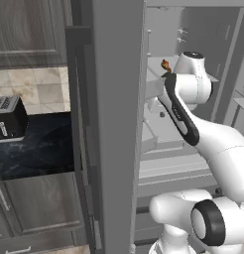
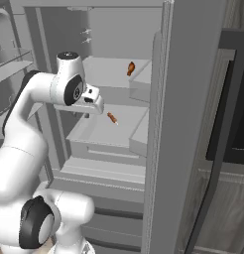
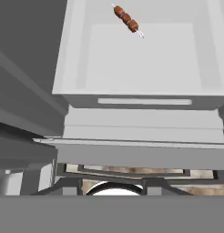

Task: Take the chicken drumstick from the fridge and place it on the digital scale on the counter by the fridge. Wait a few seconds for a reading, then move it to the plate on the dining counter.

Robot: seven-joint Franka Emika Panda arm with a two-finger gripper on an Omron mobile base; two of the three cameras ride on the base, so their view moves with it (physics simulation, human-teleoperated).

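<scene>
Gripper (image 2: 89, 115) — mid-frame inside fridge (image 2: 114, 30), jaw state cannot be told. Chicken drumstick (image 2: 131, 68) — upper shelf, upper centre; likely light, firm, slippery; best pinched across its thick middle.

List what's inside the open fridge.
Inside the fridge, the chicken drumstick sits on an upper shelf and a skewer of brown meat pieces lies on the shelf below. The arm hides the left part of these shelves.

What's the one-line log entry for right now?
stage: arm inside open fridge | gripper: over lower shelf, holding nothing | drumstick: upper shelf, untouched | skewer: lower shelf
</scene>
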